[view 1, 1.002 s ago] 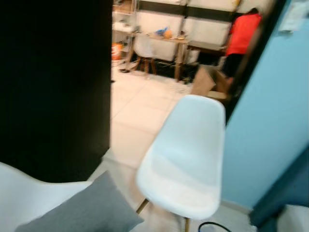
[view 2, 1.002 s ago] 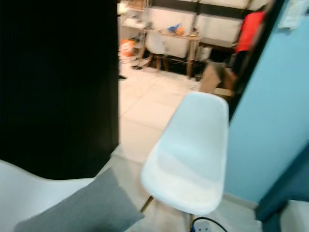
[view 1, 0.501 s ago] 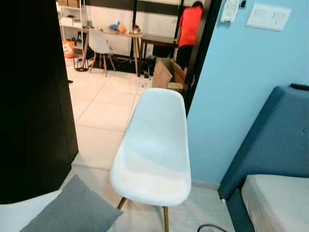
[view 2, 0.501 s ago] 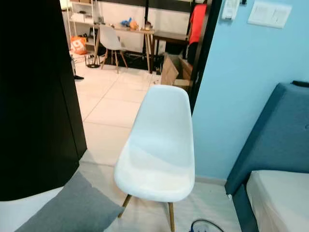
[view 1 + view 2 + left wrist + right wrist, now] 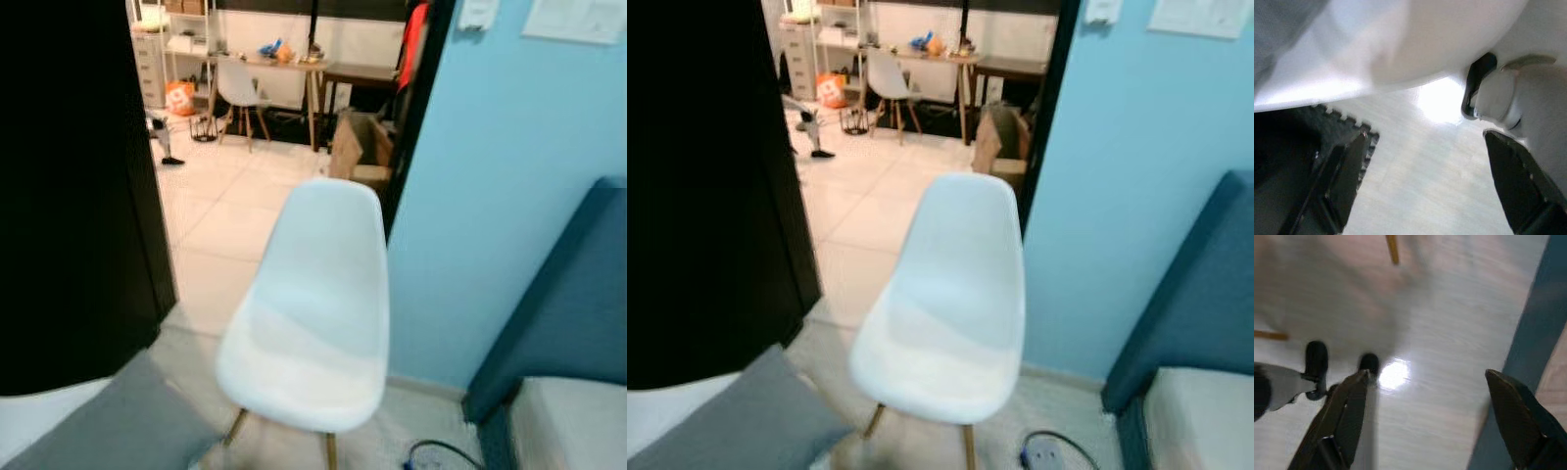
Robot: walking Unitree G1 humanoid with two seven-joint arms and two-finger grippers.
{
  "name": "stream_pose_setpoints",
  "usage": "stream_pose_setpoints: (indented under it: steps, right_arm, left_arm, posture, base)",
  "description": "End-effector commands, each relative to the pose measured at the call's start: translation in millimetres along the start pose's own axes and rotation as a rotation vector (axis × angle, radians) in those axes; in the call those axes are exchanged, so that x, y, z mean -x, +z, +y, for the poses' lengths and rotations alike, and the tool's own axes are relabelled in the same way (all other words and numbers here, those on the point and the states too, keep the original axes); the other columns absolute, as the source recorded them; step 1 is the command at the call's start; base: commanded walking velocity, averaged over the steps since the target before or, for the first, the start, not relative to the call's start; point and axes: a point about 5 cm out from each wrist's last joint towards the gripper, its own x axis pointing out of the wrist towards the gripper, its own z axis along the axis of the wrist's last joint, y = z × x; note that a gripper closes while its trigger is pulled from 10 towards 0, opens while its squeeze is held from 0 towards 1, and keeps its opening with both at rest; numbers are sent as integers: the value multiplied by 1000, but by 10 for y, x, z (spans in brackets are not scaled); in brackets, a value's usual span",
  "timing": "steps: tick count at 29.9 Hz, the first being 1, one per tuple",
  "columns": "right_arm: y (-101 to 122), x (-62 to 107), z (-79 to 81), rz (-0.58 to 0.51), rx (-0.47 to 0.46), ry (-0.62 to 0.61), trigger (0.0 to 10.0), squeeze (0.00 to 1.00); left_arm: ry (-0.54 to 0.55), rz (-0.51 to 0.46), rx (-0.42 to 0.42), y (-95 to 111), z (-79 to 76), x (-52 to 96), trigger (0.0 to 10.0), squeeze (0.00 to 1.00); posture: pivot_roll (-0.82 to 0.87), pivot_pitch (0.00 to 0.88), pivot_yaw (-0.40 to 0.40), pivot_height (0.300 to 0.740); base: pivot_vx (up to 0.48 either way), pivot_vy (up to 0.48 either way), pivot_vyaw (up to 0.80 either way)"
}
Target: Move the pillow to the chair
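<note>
While both grippers are hanging low with fingers spread, nothing between them, grey pillow (image 5: 735, 421) is lying well apart from either pair, on white seat, near empty white chair (image 5: 312, 323). Judgement: left gripper (image 5: 1422, 183) not yet pinching pillow edge.

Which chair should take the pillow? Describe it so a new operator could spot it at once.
Start at the light blue wall by the doorway. Just in front of it stands a white moulded shell chair on wooden legs, its seat bare. The other white chair is far off at a desk in the next room; the grey pillow lies at lower left.
</note>
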Motion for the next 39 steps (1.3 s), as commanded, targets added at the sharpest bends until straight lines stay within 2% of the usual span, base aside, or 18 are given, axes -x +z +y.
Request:
stream_pose_setpoints:
  steps: [1, 7, 13, 22, 31, 39]
  right_arm:
    - [-95, 13, -82, 33, 15, -18, 10000, 0]
    - [-100, 13, -78, 40, 10, -16, 10000, 0]
    - [-115, 16, -101, 48, 17, -29, 10000, 0]
    - [-154, 22, -128, 62, 58, -31, 10000, 0]
    - [-48, 13, -124, 36, 47, -33, 10000, 0]
    - [-25, 9, -100, 27, 38, -22, 10000, 0]
  left_arm:
    - [-14, -5, 5, 18, -48, -1, 10000, 0]
    - [-18, -11, 4, 27, -64, 0, 10000, 0]
    - [-14, -8, 3, 25, -80, 0, 10000, 0]
    - [-13, -4, -18, 6, -80, 2, 10000, 0]
    - [-23, -27, -23, 98, -137, -3, 10000, 0]
    - [-31, -28, -32, 99, -176, -1, 10000, 0]
  posture:
    - [75, 28, -72, 740]
    - [70, 42, -74, 740]
    - [63, 49, -75, 740]
    - [66, 14, -89, 740]
    - [59, 7, -86, 740]
    - [52, 7, -84, 740]
  base:
    - [0, -472, 0]
    - [0, -390, -790]
    - [0, 0, -788]
    - [0, 0, -788]
    - [0, 0, -788]
    - [0, 0, -788]
